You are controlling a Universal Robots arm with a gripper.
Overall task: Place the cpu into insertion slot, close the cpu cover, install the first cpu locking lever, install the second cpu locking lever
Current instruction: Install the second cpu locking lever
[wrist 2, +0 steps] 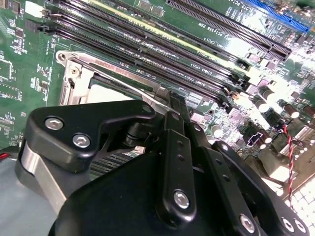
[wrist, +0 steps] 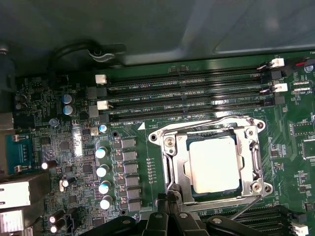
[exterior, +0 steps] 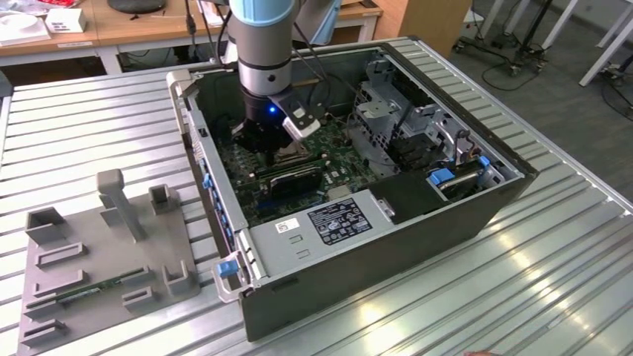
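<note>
exterior: high, oblique, whole open computer case (exterior: 376, 185) | both wrist views: close over motherboard | shared: insertion slot (wrist: 214, 164), at 5 o'clock in first.

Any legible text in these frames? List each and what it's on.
White lettering along the memory slots: slot labels, such as "DIMM4 CPU1".
Black label on the power supply: too small to read.
cpu top: no print shows.

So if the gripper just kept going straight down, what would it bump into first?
Most likely the raised end of the cpu locking lever, beside the cpu cover, which lies shut around the cpu. The gripper points at the lever's end, just beside the chip, though how far above it sits is hard to judge.
</note>
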